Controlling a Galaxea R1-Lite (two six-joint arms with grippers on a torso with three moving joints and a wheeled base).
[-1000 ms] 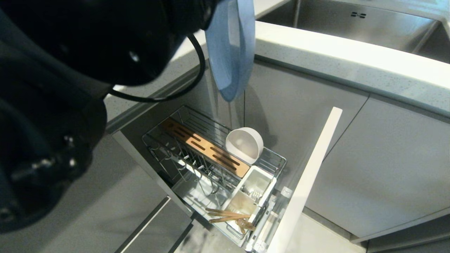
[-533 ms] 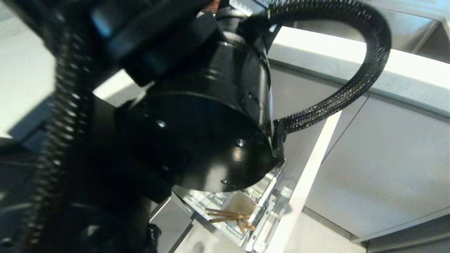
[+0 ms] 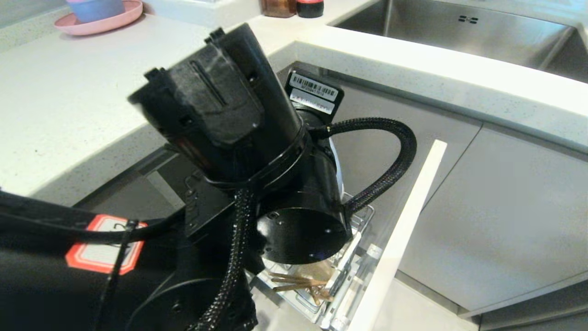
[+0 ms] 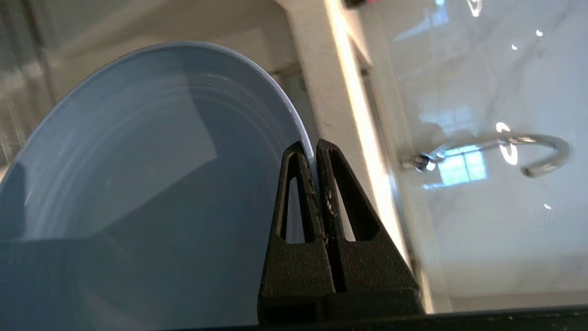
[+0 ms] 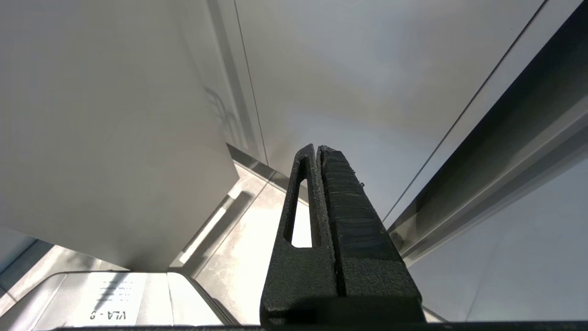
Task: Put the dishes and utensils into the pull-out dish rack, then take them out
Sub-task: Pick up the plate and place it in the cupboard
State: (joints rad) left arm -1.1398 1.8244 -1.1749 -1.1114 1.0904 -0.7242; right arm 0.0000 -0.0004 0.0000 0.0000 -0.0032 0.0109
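Left gripper (image 4: 316, 146) pinched tight on rim of wide light-blue round plate (image 4: 138, 174), held edge-on, probably for slotting between prongs. Chrome wire pull-out dish rack (image 3: 353, 257) mostly hidden under arm; light-wood chopsticks (image 3: 294, 281) in cup. Right gripper (image 5: 318, 149) closed, empty, parked.

Head cam looks down past left arm (image 3: 257, 151) (very close); wrist cams face cabinetry.

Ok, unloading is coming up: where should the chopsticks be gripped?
Probably their free ends, from above, pinching across both: the chopsticks lie nearly flat and side by side, with those ends jutting out at the front corner of the rack.
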